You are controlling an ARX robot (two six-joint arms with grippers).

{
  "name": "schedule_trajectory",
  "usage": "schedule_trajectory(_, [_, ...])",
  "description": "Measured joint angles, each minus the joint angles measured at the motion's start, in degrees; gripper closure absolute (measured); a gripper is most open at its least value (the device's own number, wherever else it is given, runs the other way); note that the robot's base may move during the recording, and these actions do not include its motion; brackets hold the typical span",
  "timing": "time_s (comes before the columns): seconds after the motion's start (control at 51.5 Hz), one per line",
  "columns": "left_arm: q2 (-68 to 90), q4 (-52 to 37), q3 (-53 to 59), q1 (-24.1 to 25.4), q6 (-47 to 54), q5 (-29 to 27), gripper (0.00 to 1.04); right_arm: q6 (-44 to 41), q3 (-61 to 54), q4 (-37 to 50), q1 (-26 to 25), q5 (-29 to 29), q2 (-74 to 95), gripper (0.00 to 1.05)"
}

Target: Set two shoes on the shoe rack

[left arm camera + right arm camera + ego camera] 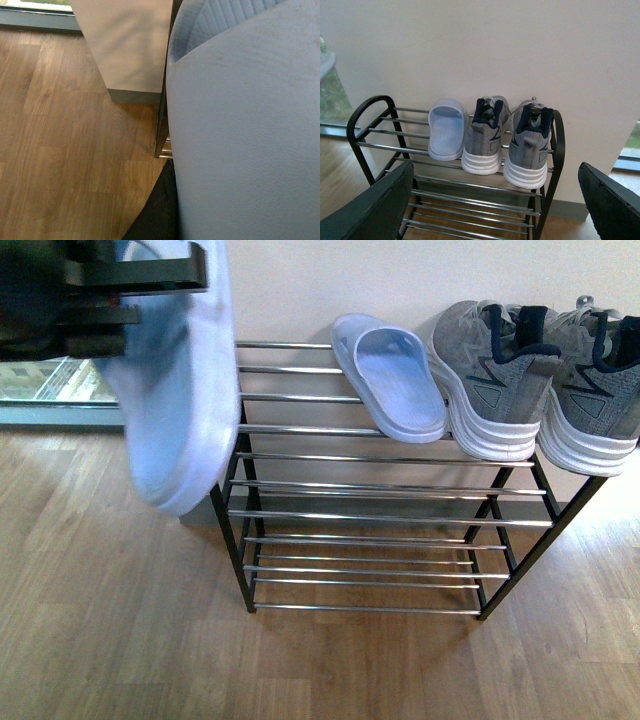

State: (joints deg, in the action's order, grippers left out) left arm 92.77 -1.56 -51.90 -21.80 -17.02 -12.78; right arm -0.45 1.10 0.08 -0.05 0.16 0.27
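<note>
My left gripper (110, 295) is shut on a pale blue slide slipper (180, 390), which hangs sole-out above the left end of the shoe rack (370, 515). The slipper (245, 130) fills about the right half of the left wrist view. On the rack's top shelf lie another slide slipper (392, 375) and two grey sneakers (495, 375) (595, 390) side by side. The right wrist view looks at the rack (365, 115) from the front, with the slipper (445, 130) and both sneakers (485, 135) (530, 145) between my open right gripper's (495, 210) dark fingers (375, 210).
The rack stands against a pale wall (400, 280) on a wooden floor (120, 620). A window strip (45, 380) runs low at the left. The left part of the top shelf (285, 370) and the lower shelves (370, 560) hold nothing.
</note>
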Motion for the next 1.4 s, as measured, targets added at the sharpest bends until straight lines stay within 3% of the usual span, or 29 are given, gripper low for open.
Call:
schedule_trajectory(0.447, [25.81, 6.64, -28.52, -0.42, 8.98, -1.07, 1.03, 0.00, 0.00, 0.00, 0.00, 0.00, 0.00, 0.09])
schedule_trajectory(0.777, [37.22, 8.92, -41.00, -0.59, 13.46, -2.12, 1.03, 0.00, 0.00, 0.00, 0.00, 0.00, 0.00, 0.09])
schedule_trajectory(1.263, [51.58, 11.65, -57.53, -0.94, 18.69, -7.98, 1.03, 0.02, 0.00, 0.00, 0.00, 0.00, 0.00, 0.09])
schedule_trajectory(1.399, [52.81, 11.93, -59.30, -1.11, 19.15, -6.73, 0.86, 0.02, 0.00, 0.00, 0.00, 0.00, 0.00, 0.09])
